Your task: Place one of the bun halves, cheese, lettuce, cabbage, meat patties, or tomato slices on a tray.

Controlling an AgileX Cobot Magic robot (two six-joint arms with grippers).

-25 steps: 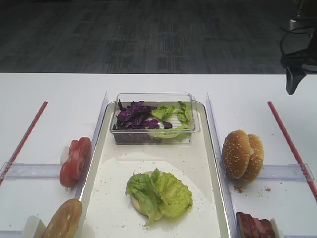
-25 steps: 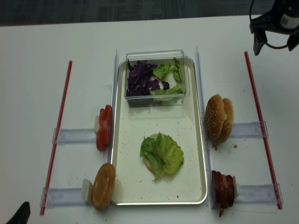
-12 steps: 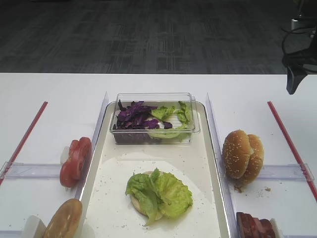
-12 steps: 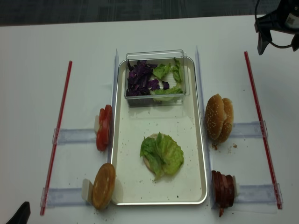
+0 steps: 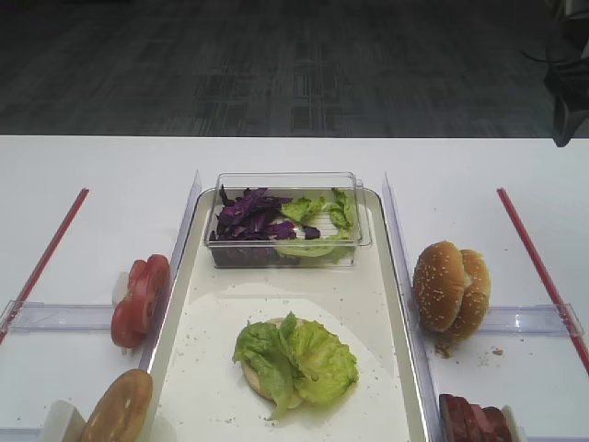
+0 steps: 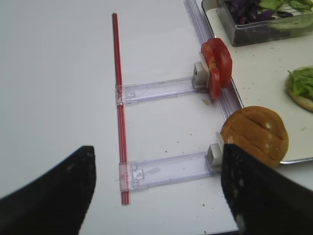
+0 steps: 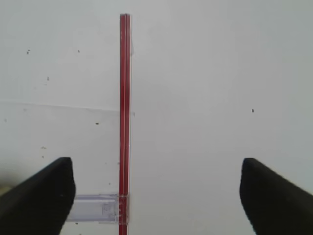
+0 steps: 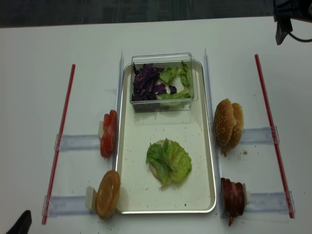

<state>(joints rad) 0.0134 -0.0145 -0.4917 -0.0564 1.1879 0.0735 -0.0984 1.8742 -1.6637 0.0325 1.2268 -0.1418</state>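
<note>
- Nearest the viewer, the left gripper [image 6: 156, 191] has its two dark jaws spread wide with nothing between them, above the white table [image 8: 29, 97].
- Just ahead of it, a bun half [image 6: 254, 134] stands on edge in a clear holder; the tomato slices [image 6: 216, 66] stand in the holder beyond.
- At mid-table, the tray [image 8: 204, 161] carries a pale bun half topped with lettuce [image 8: 169, 161], well apart from both grippers.
- On the right of the tray, the meat patties [image 8: 234, 196] sit near and the sesame bun halves [image 8: 229, 123] farther back.
- Toward the far end of the tray, a clear plastic box [image 8: 163, 58] holds the cabbage [image 8: 146, 83] and more green leaves.
- Farthest away, the right gripper [image 7: 156, 196] hangs over a red strip [image 7: 125, 122] at the far right corner, jaws fully apart and empty.
</note>
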